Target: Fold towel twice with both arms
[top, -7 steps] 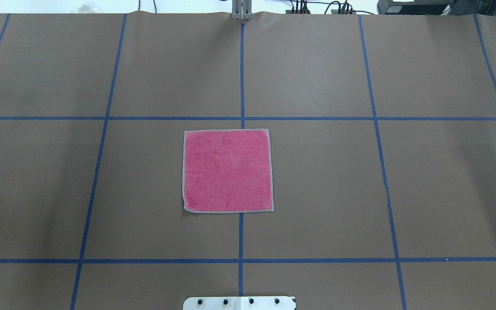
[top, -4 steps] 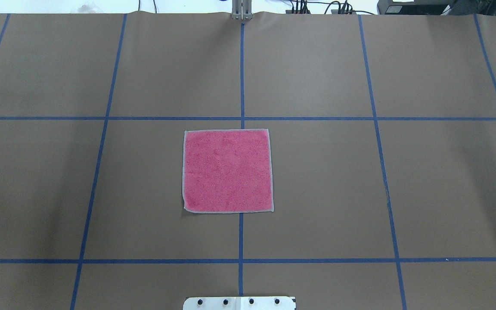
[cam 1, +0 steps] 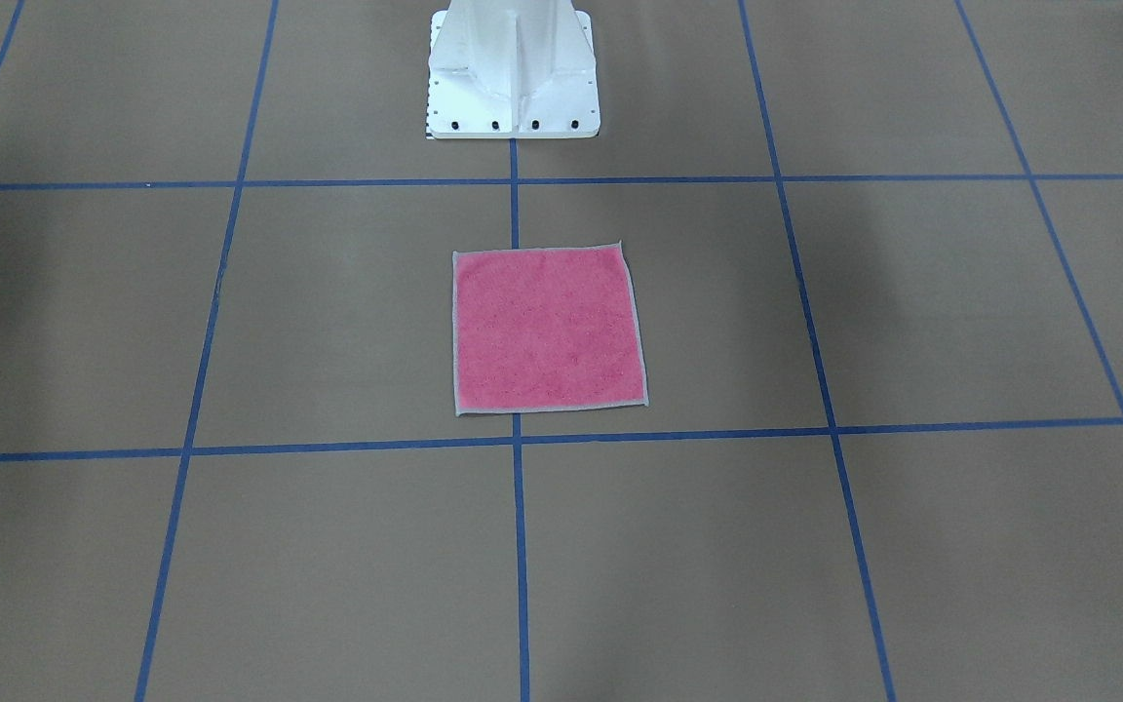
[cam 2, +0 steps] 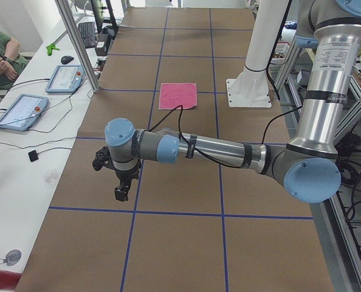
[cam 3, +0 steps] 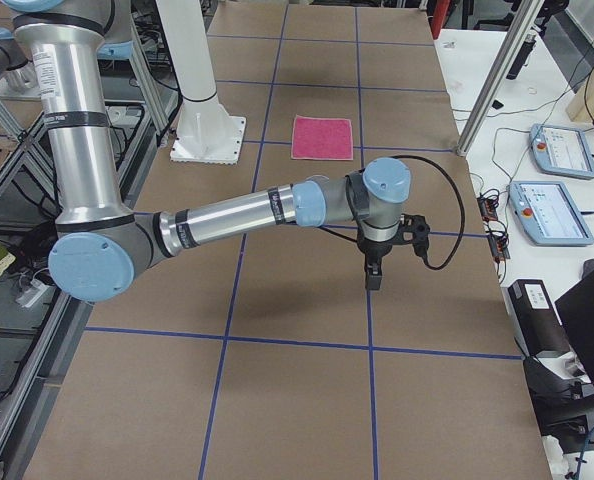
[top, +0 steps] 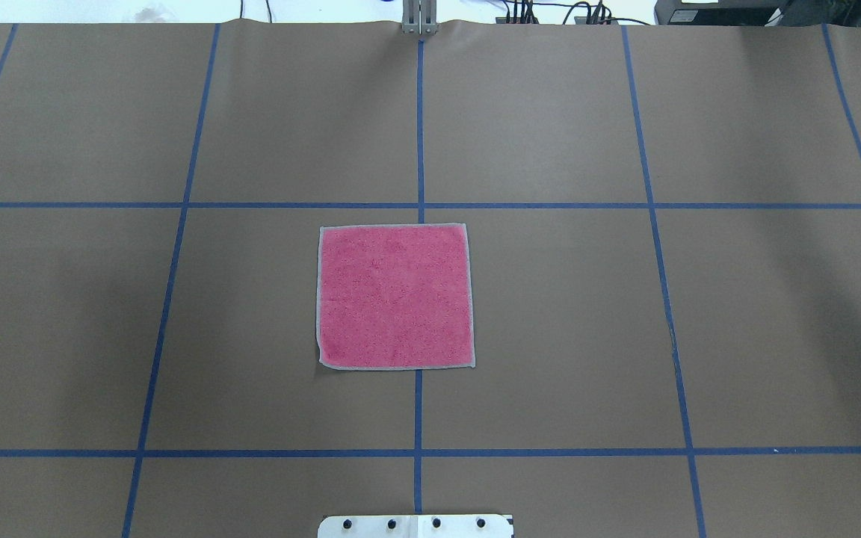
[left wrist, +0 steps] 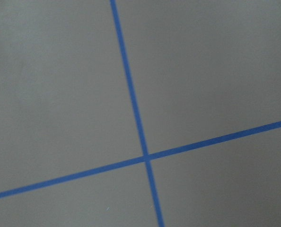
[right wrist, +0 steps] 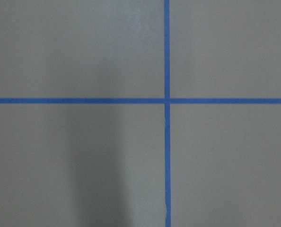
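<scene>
Grippers first: your left gripper hangs fingers-down above the table, well off to the left side of the white pedestal. Your right gripper hangs the same way, well off to the pedestal's right side. Only the side views catch them, so you cannot tell from these whether either set of fingers is spread or pressed together. Neither one is touching cloth. Each wrist camera looks down on nothing but brown paper and a crossing of blue tape lines.

Behind them, the left arm and the right arm stretch low and nearly level away from the pedestal, one to each end of the table.

Out at the centre, the towel lies flat and fully open, pink face up, its pale edge showing all round. It sits just in front of the pedestal, on the tape line that runs out from the pedestal's middle.

As for change, over the last second you get essentially none: the towel keeps the same outline and the same spot, and no arm has entered the overhead view. Read that as a task not yet begun. Both folds remain, and each arm likely needs a long inward reach toward the pedestal before it can take a towel corner
</scene>
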Controlling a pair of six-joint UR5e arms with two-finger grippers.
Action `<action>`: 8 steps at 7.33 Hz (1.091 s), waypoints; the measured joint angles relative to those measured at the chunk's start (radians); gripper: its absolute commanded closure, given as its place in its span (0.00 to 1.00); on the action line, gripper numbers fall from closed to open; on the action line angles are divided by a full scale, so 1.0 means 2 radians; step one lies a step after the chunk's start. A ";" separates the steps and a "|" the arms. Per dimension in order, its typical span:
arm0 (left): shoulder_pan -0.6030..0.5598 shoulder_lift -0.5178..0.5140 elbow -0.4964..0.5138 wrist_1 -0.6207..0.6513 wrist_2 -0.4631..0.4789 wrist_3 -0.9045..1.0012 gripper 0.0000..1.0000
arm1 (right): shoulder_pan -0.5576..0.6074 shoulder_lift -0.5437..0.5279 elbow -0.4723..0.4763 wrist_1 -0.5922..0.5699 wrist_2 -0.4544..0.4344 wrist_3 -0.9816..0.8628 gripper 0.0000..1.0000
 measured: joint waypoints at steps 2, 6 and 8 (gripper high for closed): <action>0.087 -0.027 -0.023 -0.071 -0.012 -0.167 0.00 | -0.029 0.025 -0.003 0.014 0.009 0.025 0.00; 0.259 -0.069 -0.037 -0.262 0.014 -0.650 0.00 | -0.085 0.027 -0.009 0.133 0.076 0.121 0.00; 0.335 -0.077 -0.047 -0.285 0.082 -0.764 0.00 | -0.154 0.035 -0.006 0.222 0.058 0.299 0.01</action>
